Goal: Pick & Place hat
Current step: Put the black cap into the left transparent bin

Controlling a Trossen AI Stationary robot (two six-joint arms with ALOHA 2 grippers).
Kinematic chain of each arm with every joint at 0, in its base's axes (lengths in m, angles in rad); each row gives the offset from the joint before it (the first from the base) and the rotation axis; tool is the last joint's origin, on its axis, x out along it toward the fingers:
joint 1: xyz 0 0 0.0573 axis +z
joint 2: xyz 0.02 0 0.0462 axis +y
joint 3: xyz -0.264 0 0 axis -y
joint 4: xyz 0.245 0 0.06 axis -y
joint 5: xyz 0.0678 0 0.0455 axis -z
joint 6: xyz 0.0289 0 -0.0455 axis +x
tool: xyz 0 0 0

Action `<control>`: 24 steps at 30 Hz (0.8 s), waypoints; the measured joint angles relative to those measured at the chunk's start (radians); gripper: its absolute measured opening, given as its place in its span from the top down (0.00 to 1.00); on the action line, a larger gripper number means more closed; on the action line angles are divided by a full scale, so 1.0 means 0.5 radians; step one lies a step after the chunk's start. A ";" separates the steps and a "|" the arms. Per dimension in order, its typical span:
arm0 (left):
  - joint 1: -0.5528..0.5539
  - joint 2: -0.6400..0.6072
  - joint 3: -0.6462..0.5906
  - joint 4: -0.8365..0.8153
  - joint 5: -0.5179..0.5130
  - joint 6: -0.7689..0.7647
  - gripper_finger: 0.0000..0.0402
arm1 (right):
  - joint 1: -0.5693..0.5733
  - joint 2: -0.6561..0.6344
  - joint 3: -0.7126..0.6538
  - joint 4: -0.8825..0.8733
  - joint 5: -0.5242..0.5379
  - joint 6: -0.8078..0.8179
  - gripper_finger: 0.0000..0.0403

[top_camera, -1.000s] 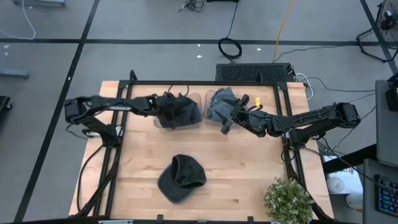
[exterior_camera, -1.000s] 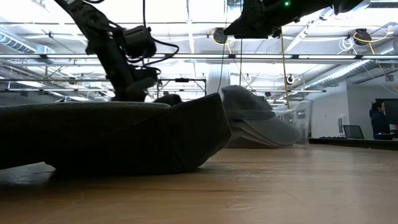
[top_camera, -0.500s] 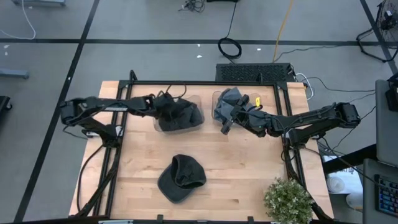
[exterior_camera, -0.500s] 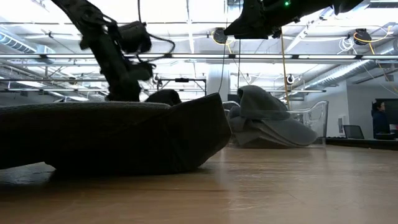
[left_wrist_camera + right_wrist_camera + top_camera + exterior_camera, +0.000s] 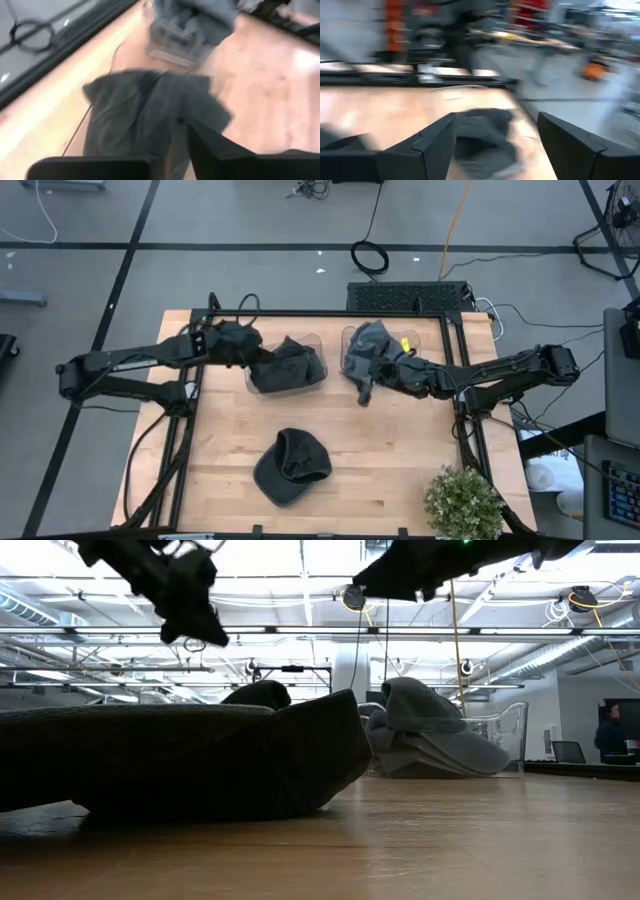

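The left gripper (image 5: 240, 343) hovers with fingers I cannot judge, left of the far dark hat (image 5: 290, 364); the right gripper (image 5: 366, 387) hangs open and empty.

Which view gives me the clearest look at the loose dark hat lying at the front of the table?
The high view: the dark hat shows whole, alone on the wooden table. The low view shows only its side, filling the foreground. The right wrist view catches a blurred dark shape; the left wrist view misses it.

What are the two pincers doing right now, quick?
Left pincer: cannot be told, nothing held, beside the dark hat in its bin.
Right pincer: open, empty, by the grey hat.
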 joint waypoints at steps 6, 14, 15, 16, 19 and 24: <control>-0.102 -0.154 0.002 0.043 -0.183 0.116 0.70 | 0.041 0.073 0.000 -0.116 -0.771 0.000 0.35; -0.107 -0.185 0.003 0.040 -0.322 0.107 0.56 | 0.358 0.369 -0.001 -0.248 -0.860 -0.109 0.35; -0.107 -0.183 0.004 0.040 -0.322 0.105 0.55 | 0.401 0.411 -0.001 -0.227 -0.857 -0.111 0.35; -0.107 -0.182 0.004 0.040 -0.322 0.105 0.54 | 0.441 0.453 -0.001 -0.205 -0.835 -0.110 0.35; -0.107 -0.183 0.004 0.042 -0.322 0.077 0.52 | 0.562 0.570 -0.001 -0.142 -0.675 -0.108 0.35; -0.107 -0.182 0.004 0.050 -0.321 -0.025 0.51 | 0.746 0.766 0.002 0.040 -0.498 -0.079 0.35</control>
